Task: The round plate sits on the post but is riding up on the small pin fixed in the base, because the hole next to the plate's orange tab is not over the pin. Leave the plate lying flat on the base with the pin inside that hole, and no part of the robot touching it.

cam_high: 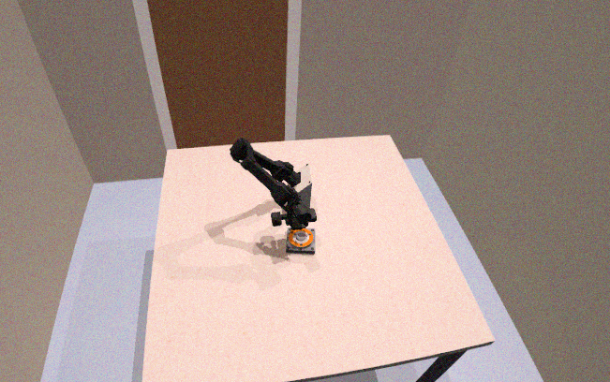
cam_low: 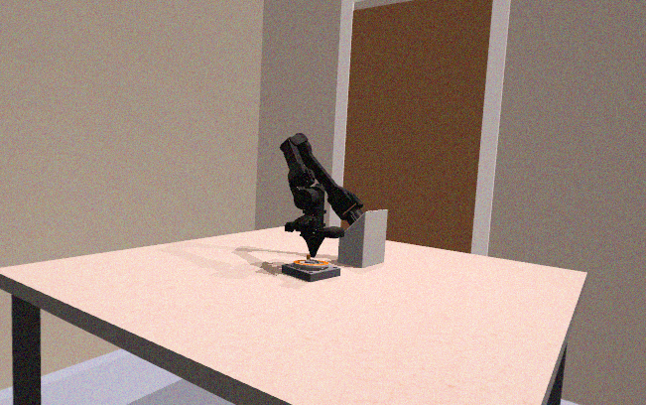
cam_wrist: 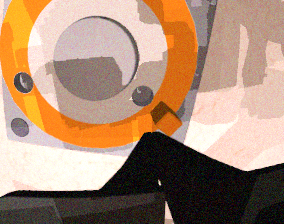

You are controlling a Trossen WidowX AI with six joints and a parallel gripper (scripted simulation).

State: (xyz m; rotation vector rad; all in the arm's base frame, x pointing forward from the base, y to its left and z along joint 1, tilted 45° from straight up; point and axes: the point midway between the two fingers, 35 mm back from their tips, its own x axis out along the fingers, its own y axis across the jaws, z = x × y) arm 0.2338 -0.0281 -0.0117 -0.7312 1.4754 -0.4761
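1. A black robot arm (cam_low: 310,186) stands on a pale pink table (cam_low: 415,322), bending down over a small dark grey square base (cam_low: 311,272).
2. An orange round plate (cam_wrist: 93,63) lies on the base, ringed around a grey central post (cam_wrist: 96,56).
3. In the wrist view, several small dark holes (cam_wrist: 142,95) sit around the orange ring, and the base's corner holes show outside it.
4. The gripper (cam_low: 314,249) points straight down, its fingers clenched together into a single tip with nothing between them.
5. In the wrist view, that tip sits at the plate's near edge, next to a small orange tab (cam_wrist: 167,111); whether it touches cannot be told.
6. A grey wedge-shaped block (cam_low: 363,237) stands just behind the base.
7. A brown door (cam_low: 415,120) is in the wall behind.
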